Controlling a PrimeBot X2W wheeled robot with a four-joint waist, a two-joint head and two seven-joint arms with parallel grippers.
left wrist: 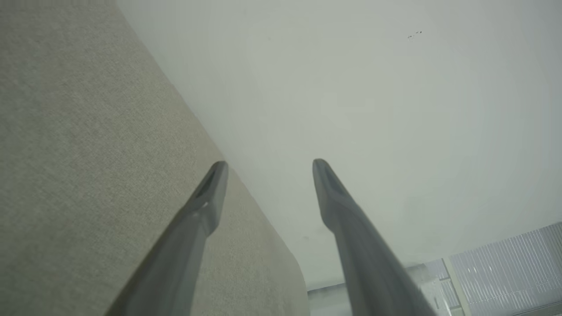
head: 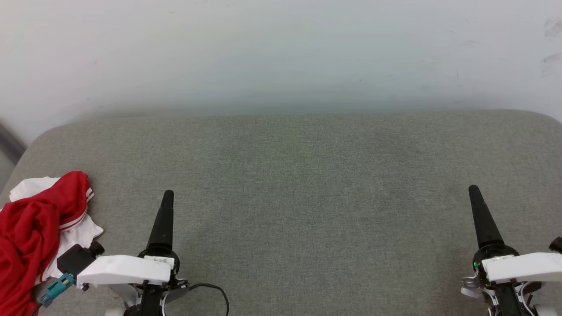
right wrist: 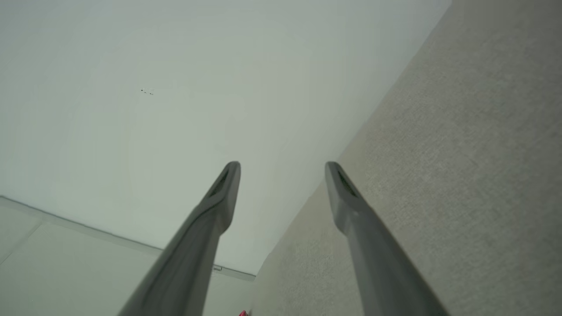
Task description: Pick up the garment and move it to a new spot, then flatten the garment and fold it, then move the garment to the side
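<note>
While the garment (head: 30, 237) lies crumpled in a heap at the near left corner of the grey upholstered surface (head: 307, 175), the left gripper (head: 168, 196) sits just to its right, apart from the cloth. The heap is mostly red, with white fabric showing behind and under it and a band of red-and-white striped trim curving along its right side. In the head view the black block and teal connector (head: 57, 289) on the left wrist overlap the heap's lower right edge; whether they touch it cannot be told. The fingers point away from the robot toward the white wall (head: 281, 52), not toward the cloth.

In the left wrist view both fingers (left wrist: 206, 206) stand well spread with a wide gap between the tips, nothing between them, and hang above the grey fabric by its far edge.

The right gripper (head: 474, 191) is far across the surface from the garment, at the lower right of the head view. Its fingers (right wrist: 351, 206) are likewise spread wide and hold nothing, with wall and grey fabric behind them.
</note>
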